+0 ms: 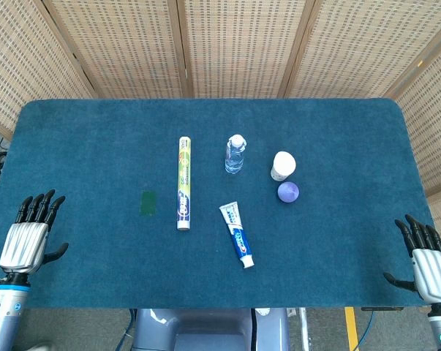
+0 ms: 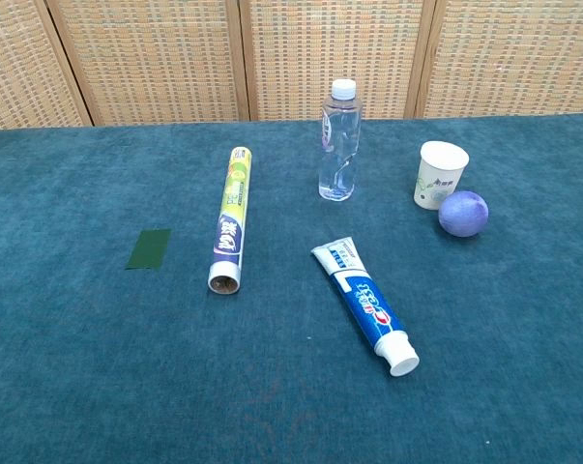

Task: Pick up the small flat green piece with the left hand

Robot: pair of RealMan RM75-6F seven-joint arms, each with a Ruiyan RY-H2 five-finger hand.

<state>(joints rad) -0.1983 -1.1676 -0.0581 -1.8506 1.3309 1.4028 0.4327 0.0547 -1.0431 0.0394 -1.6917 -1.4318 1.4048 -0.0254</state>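
Observation:
The small flat green piece [image 1: 148,202] [image 2: 149,248] lies flat on the blue cloth, left of a long yellow tube. My left hand [image 1: 28,237] hovers over the table's near left corner, well to the left of the piece and nearer to me, fingers spread and holding nothing. At the near right corner my right hand [image 1: 423,257] is also open and holds nothing. Neither hand shows in the chest view.
A long yellow tube [image 1: 183,182] [image 2: 227,217] lies just right of the green piece. Further right are a water bottle [image 1: 235,154], a blue toothpaste tube [image 1: 237,235], a white cup [image 1: 282,166] and a purple ball [image 1: 289,192]. Wicker screens stand behind the table.

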